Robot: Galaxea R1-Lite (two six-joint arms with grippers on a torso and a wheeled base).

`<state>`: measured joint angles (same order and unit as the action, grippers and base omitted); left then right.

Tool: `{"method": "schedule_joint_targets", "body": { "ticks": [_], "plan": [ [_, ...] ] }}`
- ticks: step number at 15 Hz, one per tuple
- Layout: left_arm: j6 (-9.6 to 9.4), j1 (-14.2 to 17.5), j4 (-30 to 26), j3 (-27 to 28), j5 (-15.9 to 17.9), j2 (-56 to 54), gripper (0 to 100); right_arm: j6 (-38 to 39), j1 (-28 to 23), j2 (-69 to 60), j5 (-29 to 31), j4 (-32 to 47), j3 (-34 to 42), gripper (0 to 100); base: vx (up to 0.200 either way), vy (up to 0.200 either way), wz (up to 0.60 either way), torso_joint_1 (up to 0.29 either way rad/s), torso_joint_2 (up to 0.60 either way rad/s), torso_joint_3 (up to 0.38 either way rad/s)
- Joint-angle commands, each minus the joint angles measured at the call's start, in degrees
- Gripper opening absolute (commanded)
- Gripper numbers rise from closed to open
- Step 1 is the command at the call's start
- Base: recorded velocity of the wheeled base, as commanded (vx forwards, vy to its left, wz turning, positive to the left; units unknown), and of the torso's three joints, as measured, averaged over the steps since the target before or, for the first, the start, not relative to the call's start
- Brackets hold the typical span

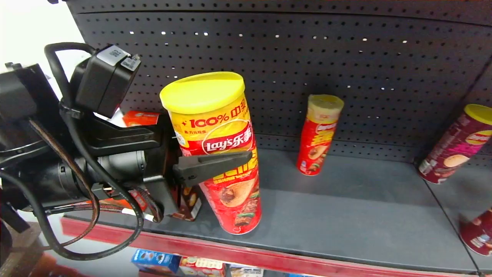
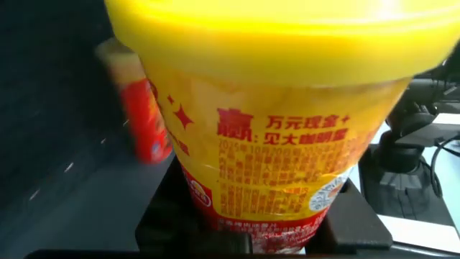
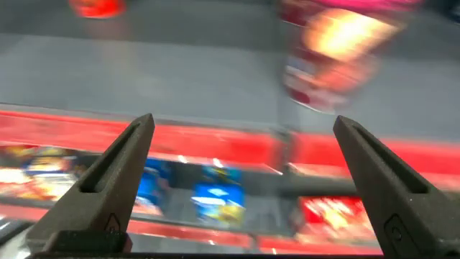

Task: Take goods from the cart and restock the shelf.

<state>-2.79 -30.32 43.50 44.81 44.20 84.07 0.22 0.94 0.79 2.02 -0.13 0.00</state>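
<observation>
Left tool [image 1: 239, 149] clamped on chip can [image 1: 213, 115] at shelf [image 1: 346, 215] front, right tool [image 3: 244, 144] apart

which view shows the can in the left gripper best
Head view: the whole can, lid to base, with the left gripper clamped on it. Left wrist view crops it to lid and upper label. Right wrist view faces the shelf edge.
</observation>
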Motion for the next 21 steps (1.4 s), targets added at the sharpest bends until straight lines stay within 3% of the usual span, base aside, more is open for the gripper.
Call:
{"method": "schedule_joint_targets", "body": {
  "ticks": [1,8,11,13,14,16,19,21],
  "plan": [
    [-0.02,0.17,0.01,-0.25,-0.08,-0.04,0,0.04,0.03,0.00,0.00,-0.13,0.00,100,0.000,0.000,0.00,0.000,0.00,0.000],
    [0.07,0.79,0.01,-0.60,-0.35,-0.22,0,0.04,0.03,0.00,0.00,-0.04,0.00,100,0.000,0.000,0.00,0.000,0.00,0.000],
    [-0.02,0.61,-0.08,-0.87,-2.63,-0.31,0,-1.01,0.47,2.20,-1.58,-0.04,-0.70,100,0.000,0.000,0.00,0.000,0.00,0.000],
    [-0.02,0.44,0.01,-0.87,-2.46,-0.22,0,1.89,0.73,13.97,-6.07,0.49,-13.27,100,0.000,0.000,0.00,0.000,0.00,0.000],
    [-0.02,0.52,0.10,-0.87,-2.46,0.31,0,2.94,1.08,16.43,-8.18,0.57,-15.03,100,0.000,0.000,0.00,0.000,0.00,0.000],
    [-0.11,0.70,0.19,-0.96,-2.72,0.31,0,-2.50,4.42,18.46,-14.24,2.42,-19.95,100,0.000,0.000,0.00,0.000,0.00,0.000],
    [0.15,0.87,0.10,-0.25,-2.89,0.40,0,-4.88,13.91,35.68,-20.48,2.07,-31.99,100,0.000,0.000,0.00,0.000,0.00,0.000],
    [0.07,0.87,0.10,-0.96,-3.16,1.10,0,-7.78,21.91,45.53,-20.22,-0.66,-36.04,100,0.000,0.000,0.00,0.000,0.00,0.000]
  ]
}}
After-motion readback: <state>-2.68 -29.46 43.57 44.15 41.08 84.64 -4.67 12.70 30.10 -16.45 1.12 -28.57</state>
